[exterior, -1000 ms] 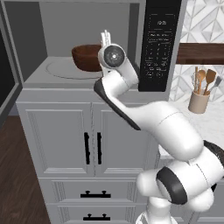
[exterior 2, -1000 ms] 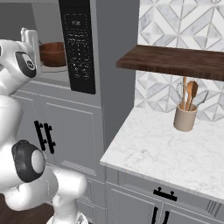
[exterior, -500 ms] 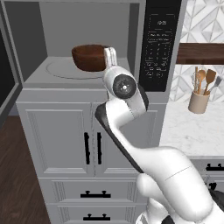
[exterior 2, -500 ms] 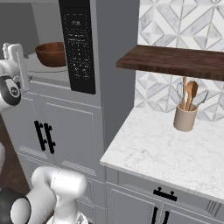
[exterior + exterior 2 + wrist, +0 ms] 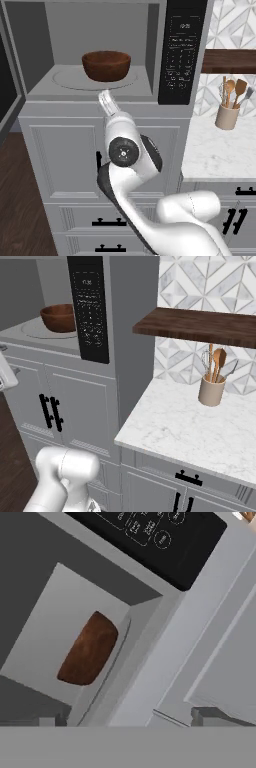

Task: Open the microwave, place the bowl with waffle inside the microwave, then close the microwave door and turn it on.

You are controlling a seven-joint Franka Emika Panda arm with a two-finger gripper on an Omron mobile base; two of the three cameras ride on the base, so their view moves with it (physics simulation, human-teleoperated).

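Sitting on turntable, bowl apart from spread fingers

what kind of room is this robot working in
A home-style kitchen, rendered: an open microwave built in above grey cabinets, a marble counter with a utensil crock, and a tiled backsplash.

No text can be read; the keypad panel of the microwave carries only blurred pale marks.
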